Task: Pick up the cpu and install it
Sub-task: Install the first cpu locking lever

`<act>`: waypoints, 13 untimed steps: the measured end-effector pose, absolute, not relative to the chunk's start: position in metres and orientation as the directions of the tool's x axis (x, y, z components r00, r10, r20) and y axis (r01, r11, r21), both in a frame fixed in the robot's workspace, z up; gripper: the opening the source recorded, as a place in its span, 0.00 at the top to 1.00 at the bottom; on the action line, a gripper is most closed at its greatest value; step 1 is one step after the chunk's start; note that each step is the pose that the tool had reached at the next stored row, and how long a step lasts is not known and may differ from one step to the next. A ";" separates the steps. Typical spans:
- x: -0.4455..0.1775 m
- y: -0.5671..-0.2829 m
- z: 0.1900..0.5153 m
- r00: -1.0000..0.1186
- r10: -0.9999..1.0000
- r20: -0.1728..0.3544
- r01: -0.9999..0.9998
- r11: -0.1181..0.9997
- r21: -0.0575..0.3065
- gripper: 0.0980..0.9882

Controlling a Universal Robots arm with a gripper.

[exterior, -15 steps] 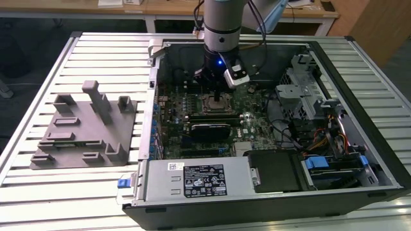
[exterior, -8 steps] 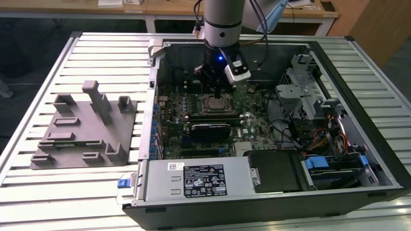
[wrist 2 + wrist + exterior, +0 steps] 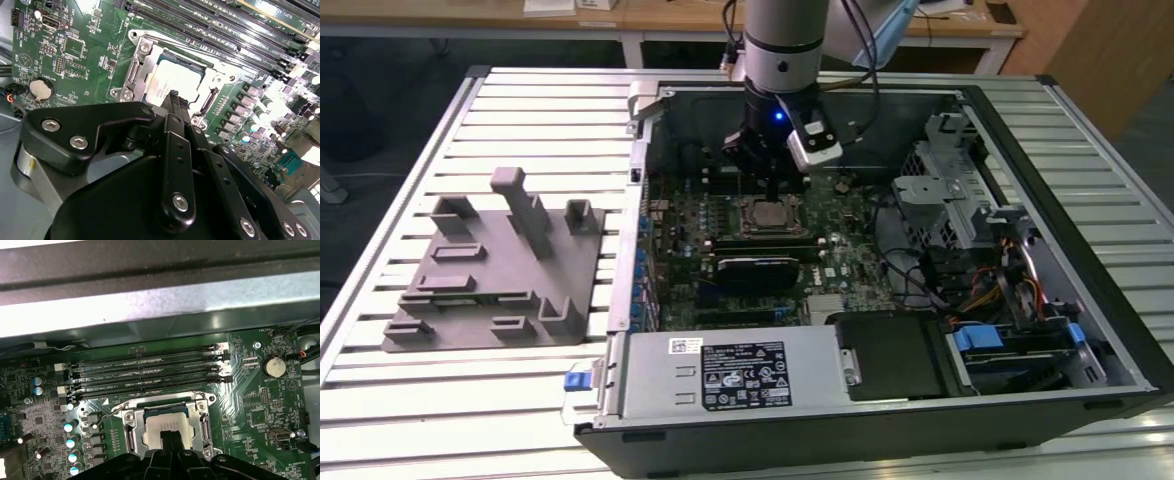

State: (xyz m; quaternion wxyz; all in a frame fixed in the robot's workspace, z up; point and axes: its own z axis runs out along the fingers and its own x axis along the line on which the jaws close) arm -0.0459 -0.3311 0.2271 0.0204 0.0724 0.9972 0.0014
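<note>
The cpu (image 3: 170, 80) lies flat in the socket (image 3: 134, 70) of the motherboard (image 3: 75, 50), directly under the gripper (image 3: 174, 96), whose fingertips are drawn together on nothing; light, thin and stiff, it looks best held by opposite edges, and probably damages easily

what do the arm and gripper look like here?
Silver-grey cylindrical arm with dark cables alongside; black gripper of bar linkages with silver screws, a blue light on its body, a white boxy attachment at its side.
</note>
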 end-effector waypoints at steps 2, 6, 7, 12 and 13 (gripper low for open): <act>-0.046 -0.331 0.227 -0.989 0.144 -0.040 0.144 0.990 0.006 0.99; -0.046 -0.331 0.227 -0.989 0.145 -0.040 0.144 0.990 0.006 0.99; -0.046 -0.331 0.227 -0.989 0.145 -0.040 0.144 0.989 0.006 0.99; -0.046 -0.331 0.232 -0.989 0.145 -0.040 0.144 0.990 0.006 0.99; -0.046 -0.331 0.234 -0.989 0.145 -0.040 0.144 0.990 0.006 0.99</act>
